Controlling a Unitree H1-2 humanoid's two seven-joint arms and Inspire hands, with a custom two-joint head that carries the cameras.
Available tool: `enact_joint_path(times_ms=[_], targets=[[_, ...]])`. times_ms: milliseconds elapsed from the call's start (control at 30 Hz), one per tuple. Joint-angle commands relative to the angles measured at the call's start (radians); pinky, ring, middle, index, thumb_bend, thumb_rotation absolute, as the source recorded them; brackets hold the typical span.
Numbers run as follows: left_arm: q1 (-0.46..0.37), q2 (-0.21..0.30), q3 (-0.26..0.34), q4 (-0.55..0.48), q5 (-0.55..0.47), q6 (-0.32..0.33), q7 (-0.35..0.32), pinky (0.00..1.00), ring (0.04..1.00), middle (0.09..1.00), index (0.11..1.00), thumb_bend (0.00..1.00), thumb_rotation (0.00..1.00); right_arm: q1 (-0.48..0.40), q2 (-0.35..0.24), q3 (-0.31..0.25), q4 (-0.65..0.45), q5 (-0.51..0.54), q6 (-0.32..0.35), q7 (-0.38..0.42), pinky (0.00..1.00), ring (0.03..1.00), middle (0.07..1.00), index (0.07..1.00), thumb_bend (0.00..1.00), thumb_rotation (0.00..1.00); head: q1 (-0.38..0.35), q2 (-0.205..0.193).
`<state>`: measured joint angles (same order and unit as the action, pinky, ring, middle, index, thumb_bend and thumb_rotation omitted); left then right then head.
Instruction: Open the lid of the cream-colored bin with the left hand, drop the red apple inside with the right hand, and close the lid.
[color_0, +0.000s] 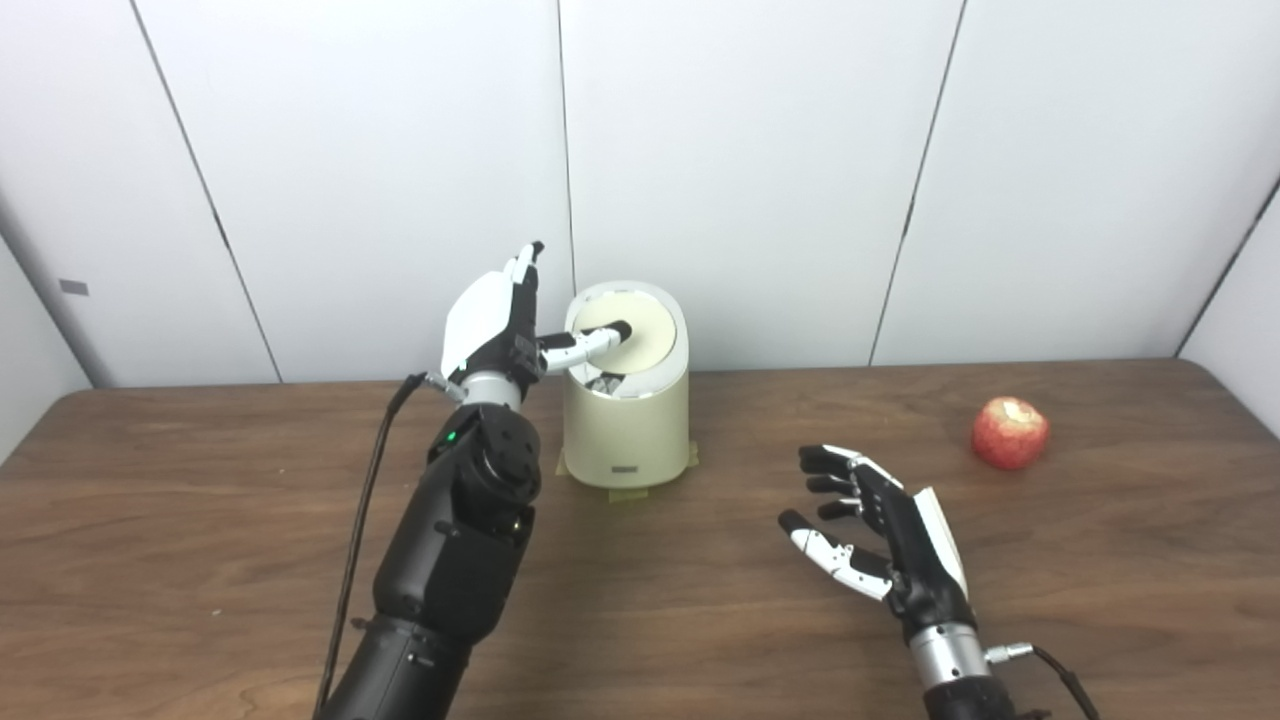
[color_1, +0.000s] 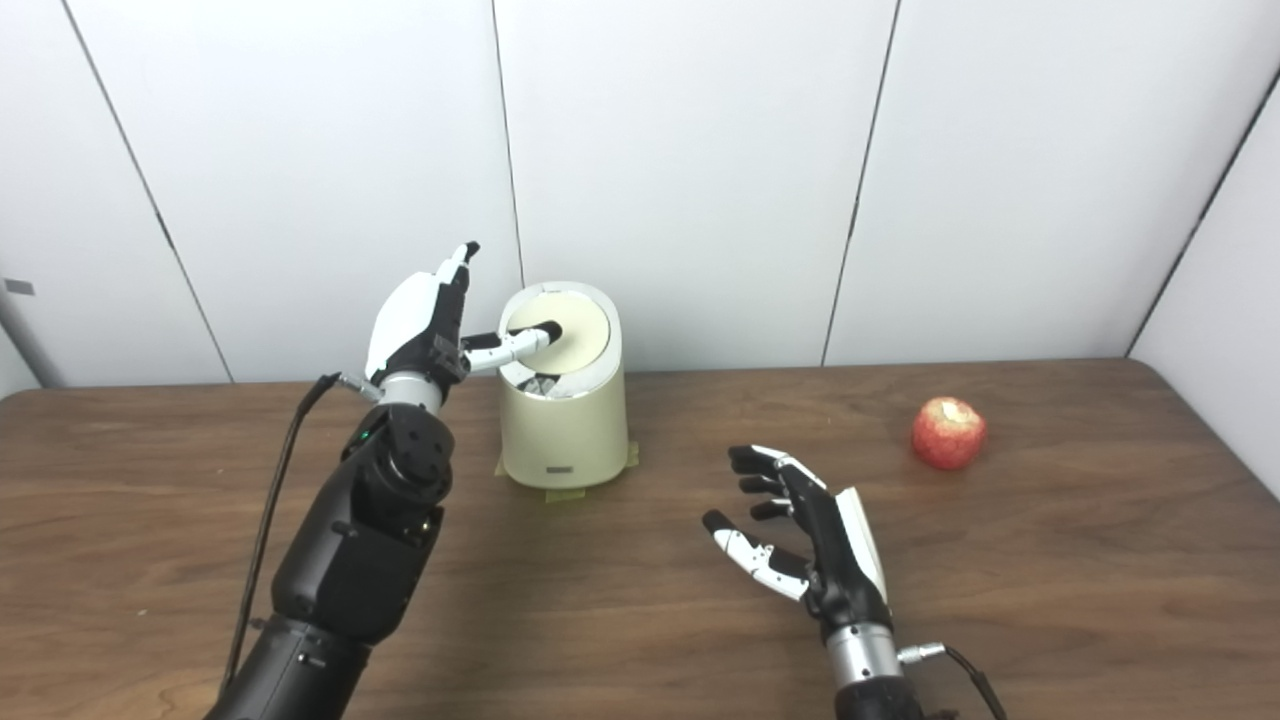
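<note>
Right of right hand (color_0: 880, 530), well apart, red apple (color_0: 1010, 432)

You have one cream-colored cylindrical plastic bin (color_0: 628, 420) with one round tilting lid (color_0: 640, 325), just beside the raised left hand (color_0: 495, 325), whose thumb rests on that lid. You have one red apple (color_0: 1010, 432), lying well off to the outer side of the right hand (color_0: 880, 530). That makes two hands, one bin and one apple on the single brown wooden table (color_0: 200, 520).

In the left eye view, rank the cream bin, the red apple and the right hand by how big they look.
1. Cream bin
2. Right hand, though it sits nearer the camera
3. Red apple
</note>
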<state>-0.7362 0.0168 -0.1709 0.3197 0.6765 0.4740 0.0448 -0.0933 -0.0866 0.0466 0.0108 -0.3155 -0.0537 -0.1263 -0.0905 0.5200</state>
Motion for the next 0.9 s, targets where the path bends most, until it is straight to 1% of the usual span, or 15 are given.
enact_joint_path(times_ms=[0, 233, 400, 433, 500, 567, 667, 767, 867], targets=[[-0.091, -0.006, -0.005, -0.004, 0.035, -0.005, 0.031, 1.00, 1.000, 1.000, 1.000, 0.83, 0.43, -0.012, 0.006, 0.005, -0.020, -0.007, -0.030, -0.010, 0.61, 0.722, 0.746, 0.729, 0.24, 0.25, -0.001, 0.003], [-0.133, -0.031, -0.003, 0.034, 0.062, -0.004, 0.014, 1.00, 1.000, 1.000, 1.000, 0.84, 0.42, -0.009, 0.018, 0.010, -0.032, -0.021, -0.010, -0.015, 0.61, 0.719, 0.743, 0.727, 0.24, 0.24, -0.012, 0.006], [-0.155, -0.028, -0.027, 0.062, 0.095, -0.004, 0.017, 1.00, 1.000, 1.000, 1.000, 0.85, 0.39, -0.008, 0.025, 0.013, -0.042, -0.040, 0.010, -0.014, 0.63, 0.730, 0.751, 0.727, 0.24, 0.30, -0.009, 0.007], [-0.156, -0.027, -0.029, 0.068, 0.104, -0.004, 0.015, 1.00, 1.000, 1.000, 1.000, 0.85, 0.37, -0.007, 0.026, 0.013, -0.046, -0.040, 0.014, -0.012, 0.63, 0.731, 0.751, 0.729, 0.24, 0.30, -0.008, 0.008], [-0.158, -0.026, -0.030, 0.078, 0.119, -0.004, 0.011, 1.00, 1.000, 1.000, 1.000, 0.86, 0.30, -0.005, 0.029, 0.012, -0.052, -0.039, 0.021, -0.009, 0.63, 0.729, 0.752, 0.732, 0.24, 0.30, -0.008, 0.009], [-0.159, -0.026, -0.032, 0.087, 0.128, -0.004, 0.014, 1.00, 1.000, 1.000, 1.000, 0.88, 0.19, -0.004, 0.030, 0.013, -0.051, -0.039, 0.015, -0.009, 0.63, 0.722, 0.749, 0.731, 0.24, 0.29, -0.008, 0.009], [-0.159, -0.017, -0.042, 0.093, 0.142, -0.004, 0.013, 1.00, 1.000, 1.000, 1.000, 0.91, 0.11, -0.004, 0.031, 0.013, -0.051, -0.040, 0.015, -0.010, 0.62, 0.716, 0.744, 0.728, 0.24, 0.30, -0.009, 0.008], [-0.159, -0.005, -0.057, 0.098, 0.171, -0.004, 0.010, 1.00, 1.000, 1.000, 1.000, 0.91, 0.08, -0.004, 0.033, 0.010, -0.052, -0.033, 0.017, -0.009, 0.62, 0.717, 0.744, 0.726, 0.25, 0.32, -0.007, 0.009], [-0.158, 0.004, -0.072, 0.116, 0.236, -0.004, 0.004, 1.00, 1.000, 1.000, 1.000, 0.93, 0.05, -0.004, 0.028, 0.013, -0.056, -0.040, 0.020, -0.006, 0.62, 0.713, 0.741, 0.728, 0.25, 0.32, -0.009, 0.008]])
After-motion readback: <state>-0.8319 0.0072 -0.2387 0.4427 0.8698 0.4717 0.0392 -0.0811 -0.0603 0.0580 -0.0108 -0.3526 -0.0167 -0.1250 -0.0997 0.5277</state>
